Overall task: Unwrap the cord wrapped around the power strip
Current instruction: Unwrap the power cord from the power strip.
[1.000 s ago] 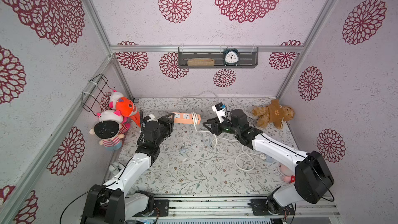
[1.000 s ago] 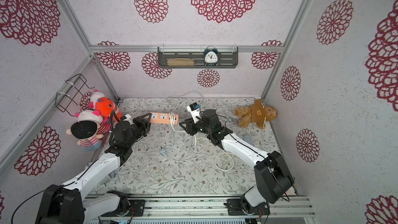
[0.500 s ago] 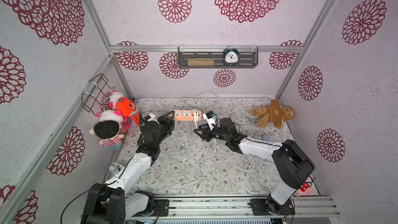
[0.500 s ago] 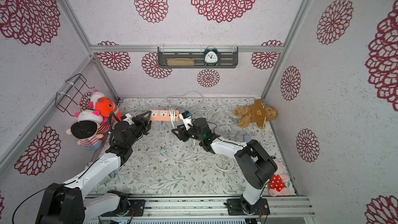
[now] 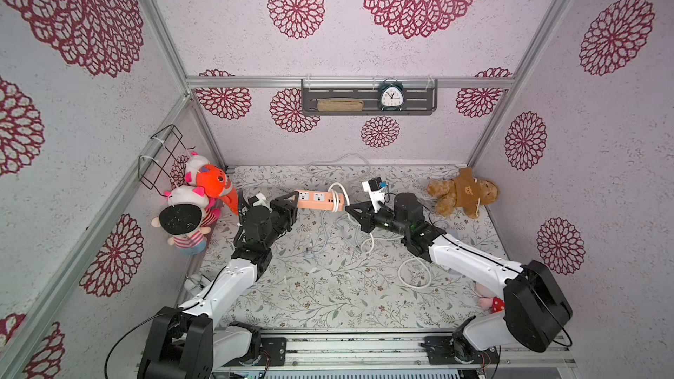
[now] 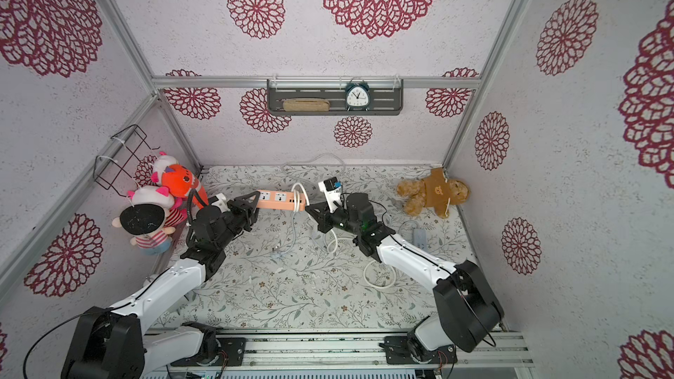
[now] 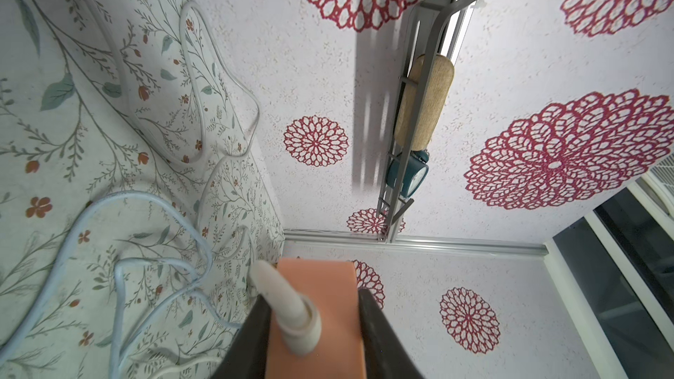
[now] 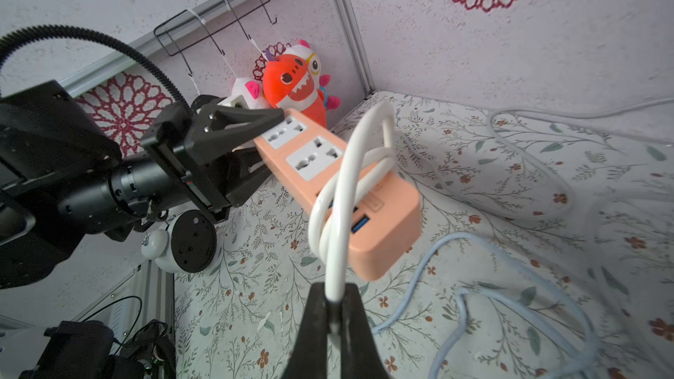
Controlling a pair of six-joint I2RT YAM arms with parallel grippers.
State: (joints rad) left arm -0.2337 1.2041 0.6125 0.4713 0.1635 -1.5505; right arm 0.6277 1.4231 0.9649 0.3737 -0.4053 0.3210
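Right claw [image 8: 333, 295] has clamped shut on the cord [image 8: 349, 176] — left claw [image 7: 313, 295] grips the power strip [image 5: 316, 198] above the floral mat [image 5: 328, 286].

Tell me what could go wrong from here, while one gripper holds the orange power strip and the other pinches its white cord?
The white cord is looped around the orange power strip; a straight pull by the right gripper may tighten the loops rather than free them.
The left gripper holds the strip only by its end, so that pull could twist it out.
The cord is pinched only at the jaw tips and might slip.
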